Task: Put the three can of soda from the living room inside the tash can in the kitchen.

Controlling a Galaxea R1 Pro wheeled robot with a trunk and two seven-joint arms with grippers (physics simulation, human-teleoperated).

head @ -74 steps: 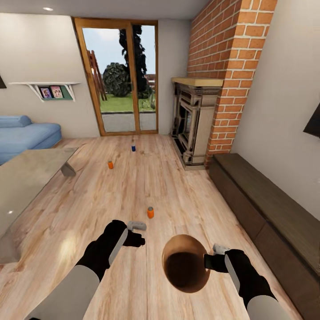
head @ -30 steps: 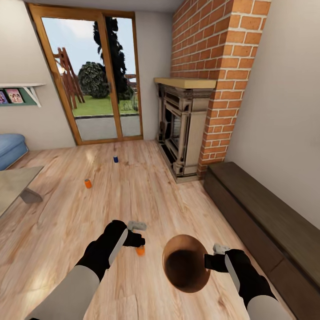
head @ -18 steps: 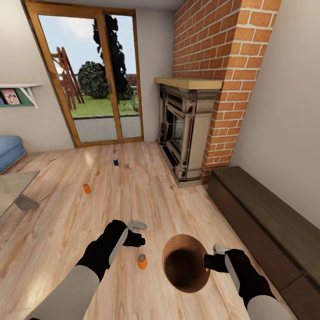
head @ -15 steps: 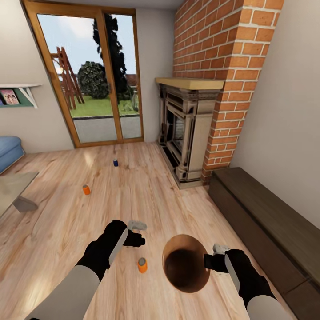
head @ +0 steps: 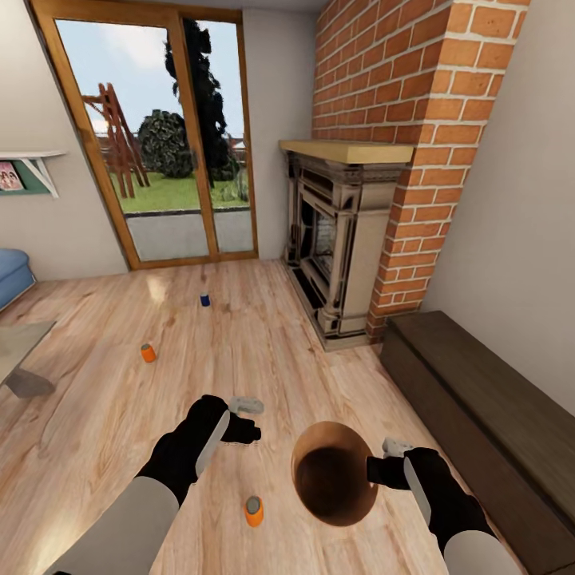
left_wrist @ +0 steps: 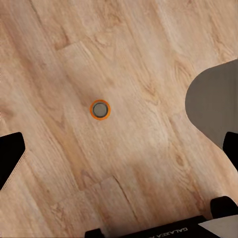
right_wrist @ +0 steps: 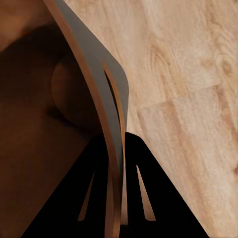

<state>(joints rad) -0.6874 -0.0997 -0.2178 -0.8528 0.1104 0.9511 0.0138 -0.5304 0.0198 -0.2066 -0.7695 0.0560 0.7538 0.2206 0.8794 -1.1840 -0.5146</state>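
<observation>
Three cans of soda stand on the wood floor. One orange can [head: 254, 510] is close in, below my left gripper [head: 249, 422], and shows from above as an orange can [left_wrist: 100, 109] between the spread fingers of the open left gripper [left_wrist: 121, 148]. A second orange can [head: 148, 352] stands farther off to the left, and a dark blue can [head: 204, 300] stands near the glass doors. My right gripper [head: 377, 471] is shut on the rim of the copper-brown tash can [head: 334, 473], held tilted above the floor. That wall of the tash can [right_wrist: 89, 74] runs between the right gripper [right_wrist: 116, 198] fingers.
A brick chimney with an ornate fireplace [head: 335, 239] stands ahead on the right. A long dark low cabinet [head: 479, 399] lines the right wall. Glass doors [head: 160, 136] are straight ahead. A table corner [head: 20, 359] and a blue sofa [head: 8, 275] sit at the left edge.
The whole view has shifted forward and a little right, so the camera moved. The near orange can shifted in view from ahead of my left gripper to below it. Both arms keep their pose.
</observation>
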